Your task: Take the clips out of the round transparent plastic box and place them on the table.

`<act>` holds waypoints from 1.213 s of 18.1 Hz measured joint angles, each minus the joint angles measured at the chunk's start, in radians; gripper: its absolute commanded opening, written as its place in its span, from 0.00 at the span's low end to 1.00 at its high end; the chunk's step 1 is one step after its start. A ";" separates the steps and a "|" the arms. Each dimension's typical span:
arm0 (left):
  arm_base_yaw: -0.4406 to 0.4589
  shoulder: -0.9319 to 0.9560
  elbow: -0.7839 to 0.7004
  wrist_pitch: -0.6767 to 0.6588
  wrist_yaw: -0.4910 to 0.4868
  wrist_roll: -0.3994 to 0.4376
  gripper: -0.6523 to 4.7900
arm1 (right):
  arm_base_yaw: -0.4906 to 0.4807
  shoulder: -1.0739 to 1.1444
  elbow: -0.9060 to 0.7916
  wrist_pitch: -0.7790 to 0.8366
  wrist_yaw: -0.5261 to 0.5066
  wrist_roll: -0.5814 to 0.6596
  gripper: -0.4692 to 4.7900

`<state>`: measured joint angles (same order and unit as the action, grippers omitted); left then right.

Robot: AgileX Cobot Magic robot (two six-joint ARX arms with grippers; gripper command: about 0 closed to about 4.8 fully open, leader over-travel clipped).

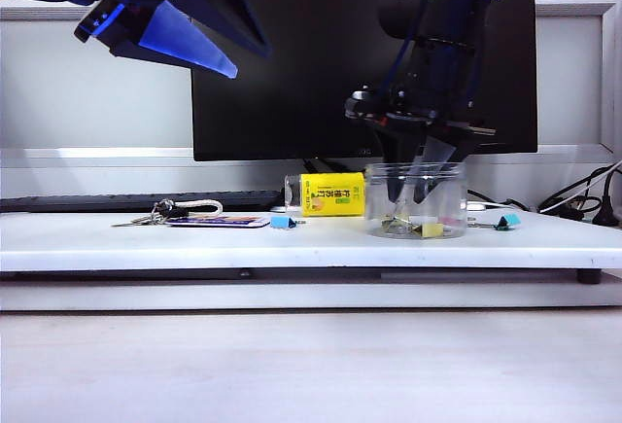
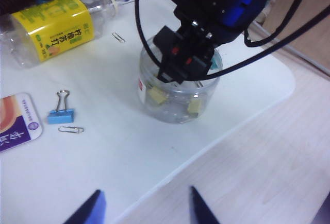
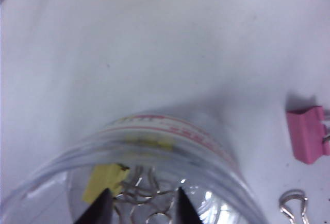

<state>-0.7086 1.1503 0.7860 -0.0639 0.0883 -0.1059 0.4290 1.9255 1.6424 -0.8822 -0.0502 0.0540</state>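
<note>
The round transparent plastic box (image 1: 453, 190) (image 2: 178, 112) (image 3: 170, 131) stands upright on the white table (image 1: 292, 243) at the right. Pale-yellow clips (image 1: 432, 230) (image 2: 157, 96) (image 3: 105, 181) with silver wire handles lie on its floor. My right gripper (image 1: 409, 195) (image 3: 142, 197) reaches down into the box from above. Its jaws stand apart on either side of a tangle of wire handles, beside a yellow clip. My left gripper (image 1: 229, 53) (image 2: 145, 193) hangs high at the upper left, open and empty, looking down at the box from a distance.
A yellow-labelled bottle (image 1: 332, 194) (image 2: 51, 26) lies behind the box. A blue clip (image 1: 283, 221) (image 2: 62, 115), keys (image 1: 160, 215) and a card (image 1: 219, 220) lie to the left. A teal clip (image 1: 507, 221), a pink clip (image 3: 308, 134) and loose paper clips (image 2: 71, 130) (image 3: 294, 206) lie around.
</note>
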 measured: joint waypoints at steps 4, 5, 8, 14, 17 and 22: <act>0.000 0.000 0.000 0.000 0.000 0.000 0.52 | 0.000 0.000 0.000 0.001 0.004 0.000 0.30; 0.000 0.000 0.000 0.000 0.001 0.000 0.52 | 0.000 0.000 0.000 0.002 0.003 0.000 0.26; 0.000 0.000 0.000 0.000 0.001 0.000 0.52 | 0.000 0.000 0.000 0.014 0.004 0.000 0.24; 0.000 0.000 0.000 0.000 0.002 0.000 0.52 | 0.000 0.024 0.000 0.031 0.004 0.000 0.18; 0.000 0.000 0.000 0.000 0.001 0.000 0.52 | 0.000 0.034 0.002 0.031 0.003 0.000 0.18; 0.000 0.000 0.000 0.000 0.001 0.000 0.52 | 0.000 0.038 0.003 0.039 0.002 0.000 0.09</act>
<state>-0.7082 1.1503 0.7860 -0.0639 0.0895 -0.1059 0.4286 1.9636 1.6455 -0.8429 -0.0486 0.0544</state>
